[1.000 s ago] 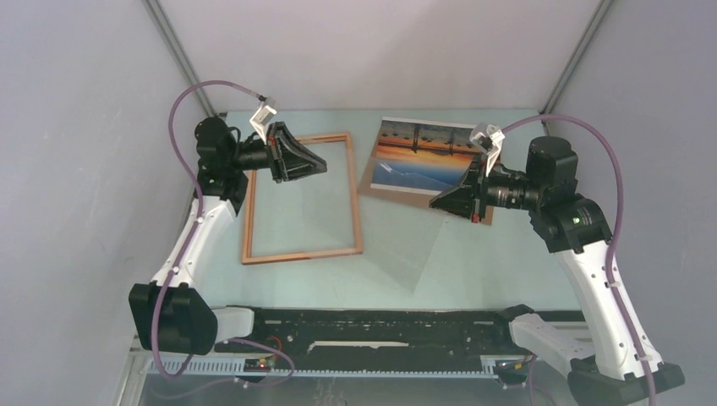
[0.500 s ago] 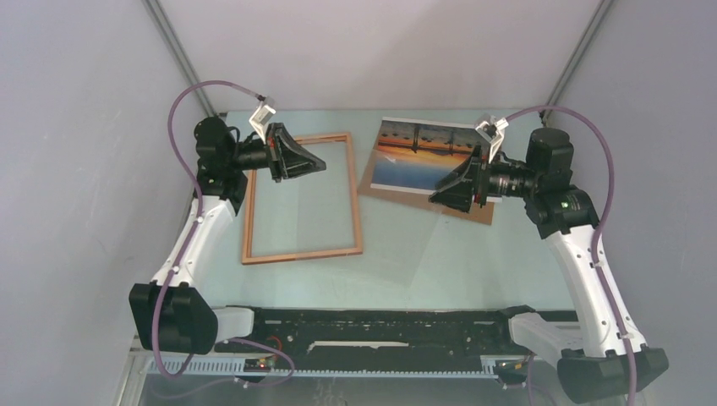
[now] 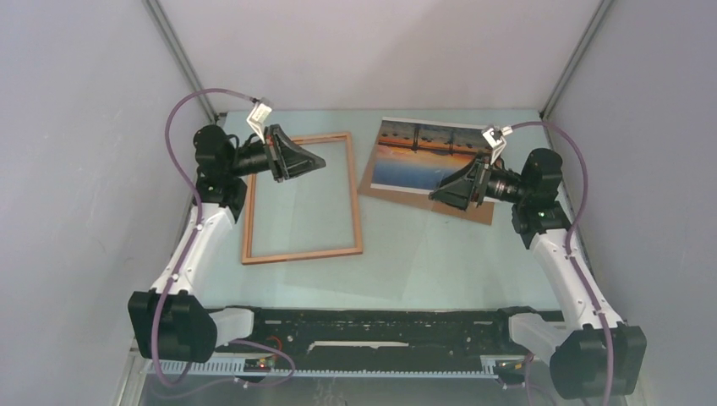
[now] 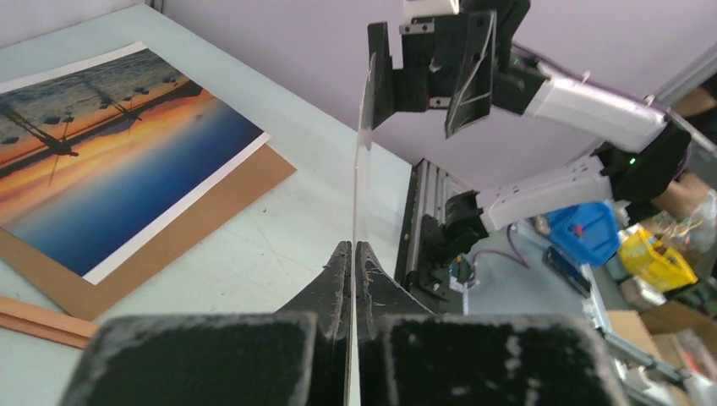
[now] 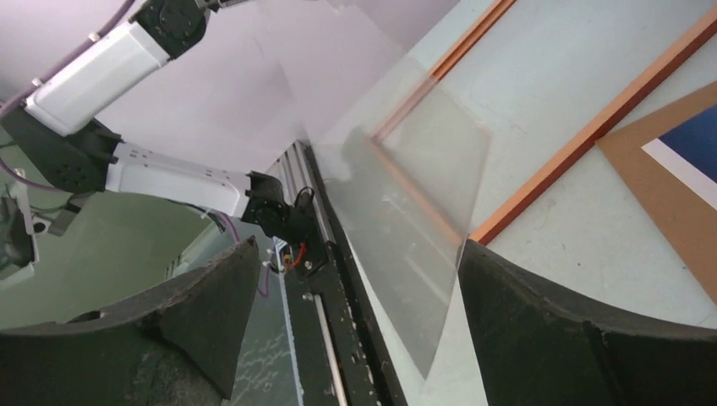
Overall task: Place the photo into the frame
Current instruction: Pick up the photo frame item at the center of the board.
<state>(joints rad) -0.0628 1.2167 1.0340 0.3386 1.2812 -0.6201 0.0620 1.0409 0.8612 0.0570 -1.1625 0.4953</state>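
Only the left wrist view shows the left pincer (image 4: 353, 247) clenched on a clear pane (image 4: 361, 152); right pincer (image 5: 357, 247) released; white-bordered sunset photo (image 4: 110, 152) flat on brown board (image 4: 199, 227)

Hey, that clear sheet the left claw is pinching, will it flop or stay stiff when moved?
Probably stiff: seen edge-on from the left wrist, the clear sheet runs straight out of the left claw without sagging. Likely slippery and breakable, since it looks glassy-smooth.

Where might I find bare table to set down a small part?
Free: the table strip between the frame and the black base rail, wider right, nearside of the backing board. Crowded: the far half, with frame, photo, right pincer, left pincer holding a clear sheet.
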